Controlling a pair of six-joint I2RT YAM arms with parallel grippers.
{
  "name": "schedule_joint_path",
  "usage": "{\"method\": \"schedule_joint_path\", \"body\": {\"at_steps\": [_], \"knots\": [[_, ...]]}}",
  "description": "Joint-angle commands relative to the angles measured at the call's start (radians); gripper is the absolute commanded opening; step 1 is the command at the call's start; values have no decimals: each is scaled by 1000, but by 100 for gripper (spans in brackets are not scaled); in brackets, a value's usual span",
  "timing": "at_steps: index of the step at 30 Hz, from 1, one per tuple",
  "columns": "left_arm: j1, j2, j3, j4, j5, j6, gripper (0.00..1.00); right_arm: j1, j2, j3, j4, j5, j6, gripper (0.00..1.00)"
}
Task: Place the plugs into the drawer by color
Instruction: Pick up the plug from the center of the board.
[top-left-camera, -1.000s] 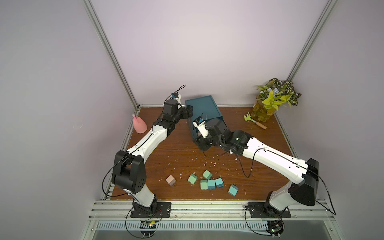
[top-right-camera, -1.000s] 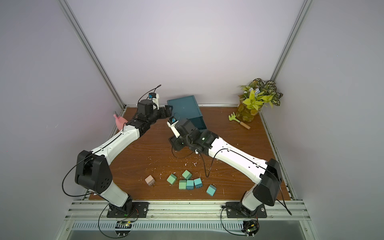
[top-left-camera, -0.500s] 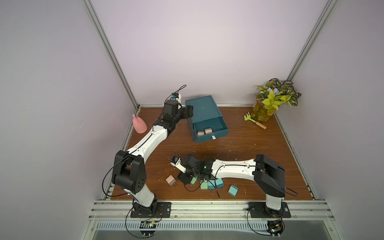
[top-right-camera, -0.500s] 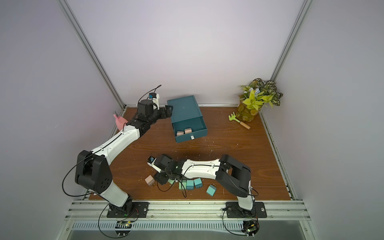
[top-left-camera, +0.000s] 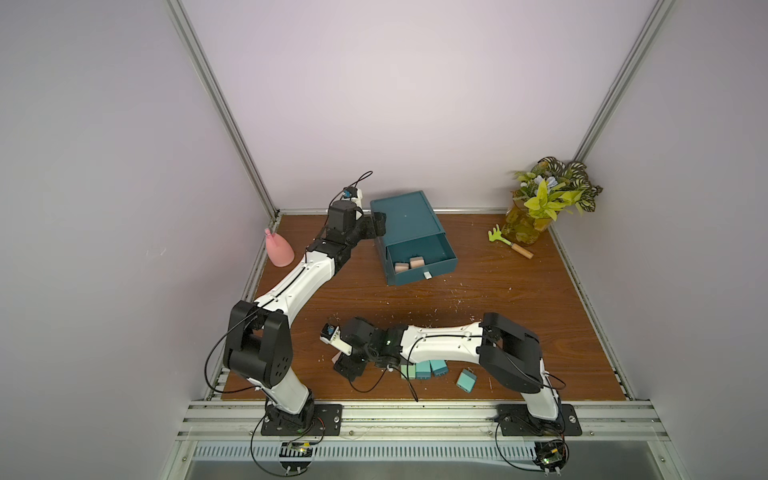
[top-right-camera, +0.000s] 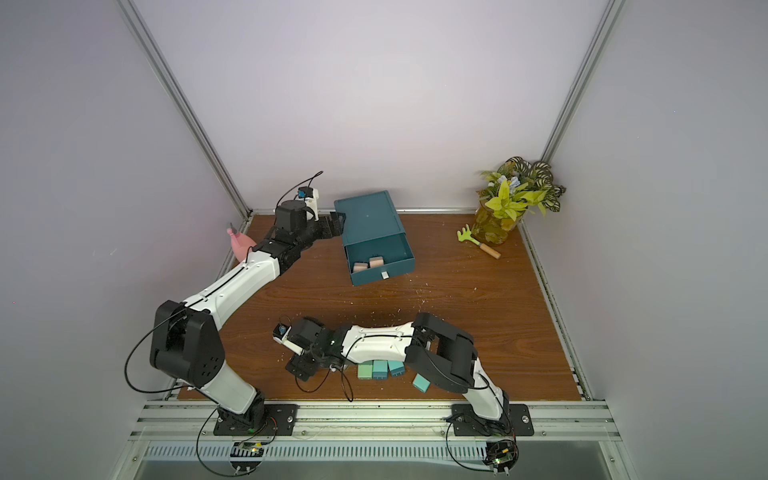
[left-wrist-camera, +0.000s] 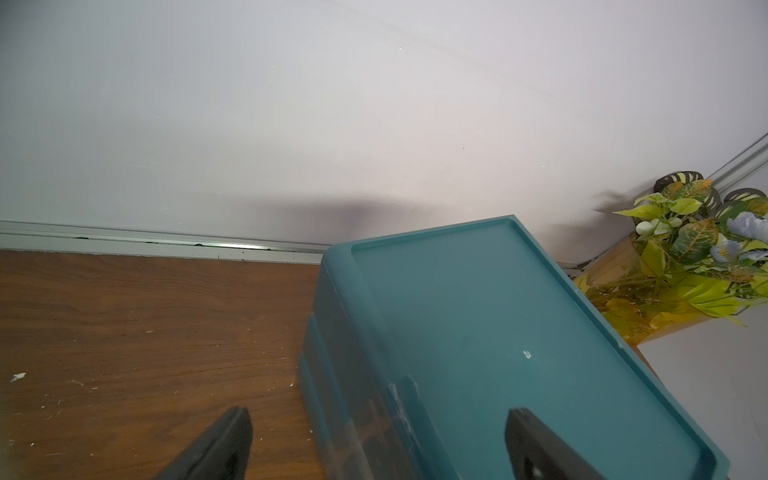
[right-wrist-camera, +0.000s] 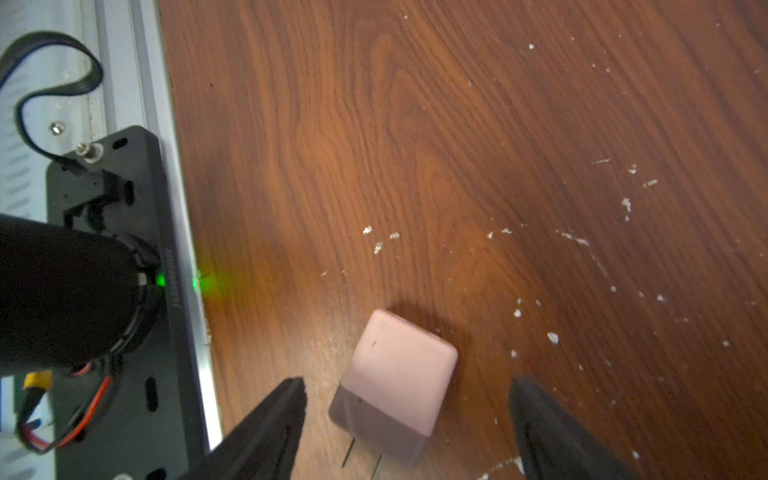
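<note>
A second ago my right arm was up at the drawer cabinet (top-left-camera: 405, 218). Now it lies low along the bench (top-left-camera: 498, 299) front, and the right claw (right-wrist-camera: 406, 385) is spread wide astride a pinkish plug (right-wrist-camera: 399, 365), touching neither side. The left claw (left-wrist-camera: 378, 415) hasn't moved: open, one finger over the cabinet's top, one beside its wall. The cabinet's pulled-out tray (top-left-camera: 446, 253) holds two pinkish plugs (top-left-camera: 409, 264). Green and teal plugs (top-left-camera: 424, 369) sit partly under my right forearm.
</note>
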Motion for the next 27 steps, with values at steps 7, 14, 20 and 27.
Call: {"method": "schedule_joint_path", "body": {"at_steps": [7,14,20,27], "knots": [[14,-23,-12,7,1,14,92,5,68,83,-58,33,2,76],[14,-21,-13,10,1,14,92,4,53,78,-61,50,7,52],[14,-20,-13,11,-5,18,92,-7,-67,44,-81,116,31,44],[18,-5,-9,17,-3,20,91,-140,-362,-47,-174,210,65,43]]}}
